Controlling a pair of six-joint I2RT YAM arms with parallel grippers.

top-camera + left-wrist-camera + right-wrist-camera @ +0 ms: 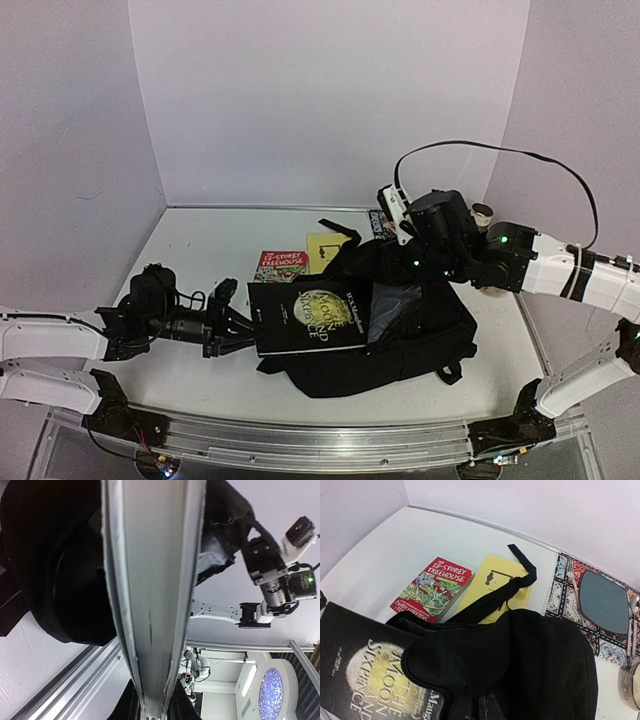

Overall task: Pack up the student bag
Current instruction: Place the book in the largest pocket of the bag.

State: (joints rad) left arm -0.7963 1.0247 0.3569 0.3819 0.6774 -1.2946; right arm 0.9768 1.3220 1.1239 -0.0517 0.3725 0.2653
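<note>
- Top view: the bag (pixel 400 340) lies mid-bench (pixel 200 250), slumped low, with its mouth gaping toward the left arm (pixel 150 325). It is soft cloth with no frame, so expect it to sag and fold wherever you let go
- The left jaws are clamped on the left edge of a black book (pixel 305 318), which is held up at a tilt with its right side at the bag's mouth. It looks stiff and fairly heavy for a one-edge hold, so it may droop or twist
- The right jaws, at the end of the right arm (pixel 520 255), are closed tight at the bag's far rim. From here you cannot tell whether cloth is pinched between them
- Left wrist view: the book's page edge runs up the middle, nipped between the two dark fingers (pixel 181 707) at the bottom. The bag is the black mass to the left, touching the book or just beside it
- Right wrist view: the dark jaw tips show at the bottom middle. The bag fills the lower frame, and its zip (pixel 420 677) edge lies over the book's cover. A strap (pixel 520 575) lies across a yellow book (pixel 495 580) beside a red book (pixel 435 590)
- To my eye your best hold on the bag is the rim by the zip, or the strap, where the cloth bunches well. A smooth panel would likely slip, and lifting from one point may pull the mouth shut
</note>
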